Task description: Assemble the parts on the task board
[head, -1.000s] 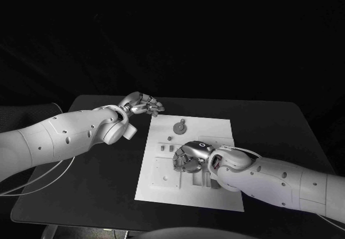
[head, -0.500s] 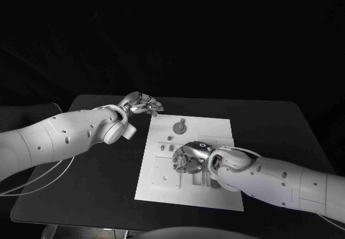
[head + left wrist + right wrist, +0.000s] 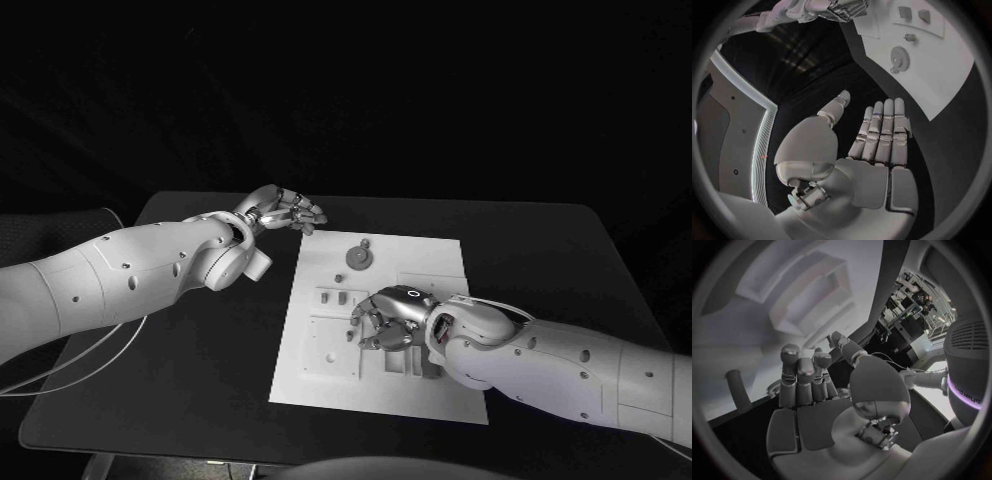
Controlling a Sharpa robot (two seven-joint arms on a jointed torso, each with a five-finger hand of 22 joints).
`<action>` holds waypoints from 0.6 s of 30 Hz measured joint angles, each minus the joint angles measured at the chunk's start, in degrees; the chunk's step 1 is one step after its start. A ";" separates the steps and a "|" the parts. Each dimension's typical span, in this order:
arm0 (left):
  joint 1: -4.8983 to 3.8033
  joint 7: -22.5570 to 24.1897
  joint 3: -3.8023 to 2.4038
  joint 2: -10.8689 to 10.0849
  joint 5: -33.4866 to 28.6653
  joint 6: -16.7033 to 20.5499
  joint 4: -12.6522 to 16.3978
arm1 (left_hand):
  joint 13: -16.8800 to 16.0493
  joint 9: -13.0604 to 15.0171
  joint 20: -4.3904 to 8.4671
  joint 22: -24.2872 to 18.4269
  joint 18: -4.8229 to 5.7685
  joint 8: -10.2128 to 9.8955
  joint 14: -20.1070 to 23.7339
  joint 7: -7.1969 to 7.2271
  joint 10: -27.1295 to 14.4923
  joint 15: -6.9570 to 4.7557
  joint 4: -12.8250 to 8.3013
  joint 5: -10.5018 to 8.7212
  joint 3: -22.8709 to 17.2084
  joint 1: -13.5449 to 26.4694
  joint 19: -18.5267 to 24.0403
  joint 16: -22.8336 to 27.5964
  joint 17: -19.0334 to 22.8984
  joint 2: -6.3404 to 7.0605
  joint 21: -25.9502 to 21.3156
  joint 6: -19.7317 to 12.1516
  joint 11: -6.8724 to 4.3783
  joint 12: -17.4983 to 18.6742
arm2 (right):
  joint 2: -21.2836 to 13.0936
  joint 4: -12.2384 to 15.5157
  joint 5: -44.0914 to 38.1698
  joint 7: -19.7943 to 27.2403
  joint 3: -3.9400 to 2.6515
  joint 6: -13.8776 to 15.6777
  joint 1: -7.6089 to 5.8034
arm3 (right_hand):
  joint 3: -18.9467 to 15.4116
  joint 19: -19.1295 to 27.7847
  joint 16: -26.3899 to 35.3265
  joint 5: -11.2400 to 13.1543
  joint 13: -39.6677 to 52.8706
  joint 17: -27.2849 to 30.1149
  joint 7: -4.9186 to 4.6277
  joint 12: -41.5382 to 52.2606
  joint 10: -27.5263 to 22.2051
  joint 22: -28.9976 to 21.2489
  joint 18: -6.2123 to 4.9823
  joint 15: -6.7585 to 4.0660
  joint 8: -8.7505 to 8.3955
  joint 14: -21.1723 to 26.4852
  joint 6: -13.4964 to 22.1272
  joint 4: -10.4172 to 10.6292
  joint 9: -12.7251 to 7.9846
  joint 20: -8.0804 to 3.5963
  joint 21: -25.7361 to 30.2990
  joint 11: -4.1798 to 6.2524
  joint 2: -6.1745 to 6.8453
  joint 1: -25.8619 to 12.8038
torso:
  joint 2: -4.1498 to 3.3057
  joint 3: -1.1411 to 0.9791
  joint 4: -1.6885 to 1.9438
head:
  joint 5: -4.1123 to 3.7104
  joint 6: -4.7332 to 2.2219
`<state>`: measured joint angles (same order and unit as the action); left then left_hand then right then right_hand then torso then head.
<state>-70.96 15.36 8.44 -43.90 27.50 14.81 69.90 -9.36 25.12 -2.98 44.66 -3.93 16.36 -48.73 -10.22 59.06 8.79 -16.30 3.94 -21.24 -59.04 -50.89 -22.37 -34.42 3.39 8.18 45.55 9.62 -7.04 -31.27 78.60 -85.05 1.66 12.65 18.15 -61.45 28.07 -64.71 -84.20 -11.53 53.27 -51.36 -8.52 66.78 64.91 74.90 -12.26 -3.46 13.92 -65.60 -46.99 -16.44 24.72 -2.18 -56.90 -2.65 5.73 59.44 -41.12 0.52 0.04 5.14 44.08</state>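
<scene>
Right hand (image 3: 384,322) shifted over white task board (image 3: 433,262).

White task board (image 3: 378,385), black table (image 3: 188,370), silver hands

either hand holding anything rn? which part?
Left hand: nothing, fingers straight, off the task board. Right hand: curled over the board; a hold cannot be told.

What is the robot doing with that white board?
The robot is putting small parts together on the white board in the middle of the black table. Its right hand is down over the middle of the board, fingers curled in among the parts there; whether it holds one is hidden. Its left hand hovers off the board's far left corner, empty, fingers stretched out. A round part sits untouched near the far end.
</scene>
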 measured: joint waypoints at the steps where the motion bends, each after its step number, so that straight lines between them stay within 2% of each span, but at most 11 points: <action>1: 0.00 0.00 0.00 -0.01 0.00 0.00 -0.02 | 0.00 0.00 0.00 0.00 0.00 0.00 0.00 0.00 0.00 0.00 0.00 0.00 0.00 0.00 0.00 0.00 0.00 0.00 0.00 0.00 0.00 0.00 | -0.46 0.52 0.08 -0.01 0.00 0.14 -0.06 | 0.00 -0.01 0.00 0.00 0.00 0.00 0.00 0.00 0.00 0.00 0.00 0.00 0.00 0.00 0.00 0.00 0.03 0.00 0.00 0.00 0.00 0.00 | 0.00 0.00 -0.01 | -0.02 -0.02; 3: 0.00 -0.01 0.00 -0.03 0.00 0.00 -0.05 | 0.00 0.00 0.00 0.00 0.01 0.00 0.00 0.00 0.00 0.00 0.00 0.00 0.00 0.00 0.00 0.00 0.00 0.00 0.00 0.00 0.00 0.00 | -1.42 1.60 0.36 -0.01 -0.09 0.49 -0.46 | 0.00 -0.08 0.00 0.00 0.00 0.00 -0.01 0.00 0.00 0.00 0.01 0.00 0.00 0.00 0.01 0.00 0.03 -0.07 0.00 0.00 0.00 0.00 | 0.01 0.00 -0.03 | -0.05 -0.08; 5: 0.00 -0.01 0.00 -0.04 0.00 0.00 -0.07 | 0.00 0.00 0.00 0.00 0.02 0.00 0.00 0.00 0.00 0.00 0.00 0.00 0.00 0.00 0.00 0.00 0.00 0.00 0.00 0.00 0.00 0.00 | -2.34 2.74 0.77 -0.01 -0.47 0.84 -0.94 | 0.00 -0.08 0.00 0.00 0.00 0.00 -0.06 0.23 0.00 0.00 0.01 0.00 0.45 0.00 -0.02 0.00 0.14 -0.07 0.00 0.00 0.00 0.00 | 0.00 0.00 -0.03 | -0.13 -0.19; 11: 0.00 -0.01 0.00 -0.19 0.00 0.01 -0.19 | 0.00 0.00 0.00 0.00 0.07 0.00 0.00 0.00 0.00 0.00 0.00 0.00 0.00 -0.22 0.00 0.00 -0.05 0.22 0.00 0.00 0.00 0.00 | -6.05 6.32 2.74 0.00 -2.43 1.79 -2.66 | 0.00 -0.09 0.00 0.00 0.00 0.00 -0.10 0.23 0.00 0.00 0.01 0.00 0.55 0.00 -0.01 0.00 0.18 -0.07 0.00 0.00 0.00 0.00 | 0.01 0.00 -0.04 | -0.45 -0.50; 13: 0.00 0.00 0.00 -0.24 0.00 0.02 -0.22 | -0.01 0.00 0.00 0.03 0.10 0.00 0.00 0.00 0.00 0.00 0.00 0.00 0.00 -0.22 0.00 0.00 -0.05 0.22 0.00 0.00 0.00 0.00 | -7.40 7.27 3.71 -0.01 -3.28 2.02 -3.10 | 0.00 -0.09 -0.22 0.00 0.00 0.01 -0.11 0.23 0.00 0.00 0.01 0.00 0.75 0.00 -0.01 0.00 0.18 -0.07 0.00 0.00 0.00 0.00 | 0.01 -0.01 -0.06 | -0.55 -0.60; 16: 0.00 0.01 0.00 -0.30 0.00 0.02 -0.22 | 0.00 0.01 0.00 0.06 0.14 0.00 0.00 0.00 0.00 0.00 0.00 0.00 0.00 -0.22 0.00 0.00 -0.06 0.22 0.00 0.00 0.00 0.00 | -9.30 8.27 5.34 -0.01 -4.39 2.25 -3.56 | 0.00 -0.09 -0.22 0.00 -0.01 0.01 -0.11 0.23 0.12 0.00 0.01 0.00 0.86 0.01 -0.01 0.00 0.17 -0.07 0.00 0.12 0.00 0.00 | 0.02 -0.01 -0.07 | -0.77 -0.80; 18: 0.00 0.02 0.00 -0.32 0.00 0.02 -0.22 | -0.01 0.01 0.00 0.06 0.19 0.00 0.00 0.00 0.00 0.00 0.00 0.00 0.00 -0.22 0.00 0.00 -0.11 0.22 0.00 0.00 0.00 0.00 | -10.32 8.69 6.48 0.01 -4.89 2.35 -3.79 | 0.00 -0.10 -0.22 0.00 -0.01 0.01 -0.18 0.23 0.21 0.00 0.01 0.00 0.87 0.01 -0.08 0.00 0.17 -0.07 0.00 0.21 0.00 0.00 | 0.01 -0.04 -0.07 | -0.93 -0.94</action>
<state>-70.96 15.38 8.44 -44.22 27.50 14.84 69.68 -9.37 25.13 -2.98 44.71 -3.74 16.36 -48.73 -10.23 59.06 8.79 -16.30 3.94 -21.24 -59.26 -50.89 -22.37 -34.53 3.61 8.18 45.54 9.61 -7.04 -41.59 87.29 -78.57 1.67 7.76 20.50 -65.24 28.07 -64.81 -84.42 -11.53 53.26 -51.35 -8.70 67.01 65.13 74.90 -12.25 -3.46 14.79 -65.60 -47.07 -16.44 24.89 -2.25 -56.90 -2.44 5.73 59.44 -41.11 0.48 -0.03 4.21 43.14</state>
